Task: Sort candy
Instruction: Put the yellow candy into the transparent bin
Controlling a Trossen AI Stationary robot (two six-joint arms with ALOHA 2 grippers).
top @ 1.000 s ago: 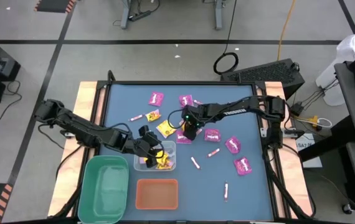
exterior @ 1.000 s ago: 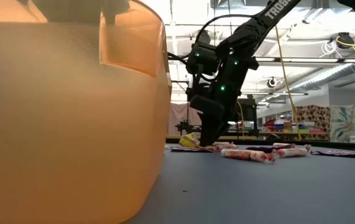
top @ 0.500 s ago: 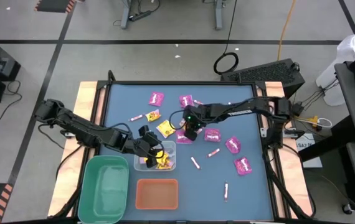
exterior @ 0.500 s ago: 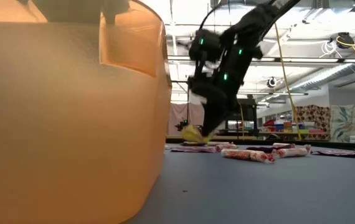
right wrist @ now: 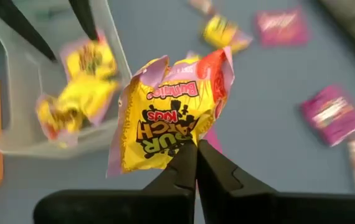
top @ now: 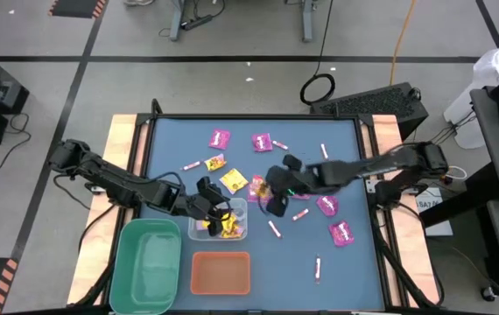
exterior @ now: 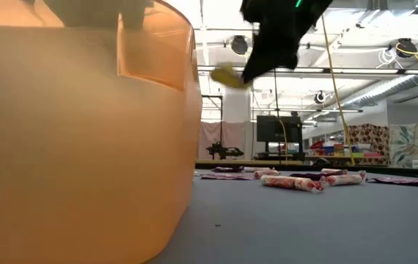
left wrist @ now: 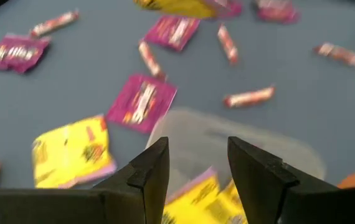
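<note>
Near the centre of your overhead view, your right gripper (right wrist: 196, 144) is pinched closed on a yellow square packet (right wrist: 168, 118), lifted above the table (top: 171, 149). Lower left of centre, your left gripper (top: 213, 208) hovers part-open, holding nothing, over the clear bin (top: 232, 213) of yellow packets. Magenta packets (top: 220, 137) and sticks (top: 274, 228) lie scattered around centre frame.

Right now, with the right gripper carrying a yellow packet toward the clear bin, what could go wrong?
1. The right gripper pinches the yellow packet only by its lower edge, so it may slip out mid-air.
2. The left gripper hovers open over the clear bin, right in the drop path; the arms could collide.
3. A drop from this height could miss the bin and land among the magenta packets on the table.
</note>
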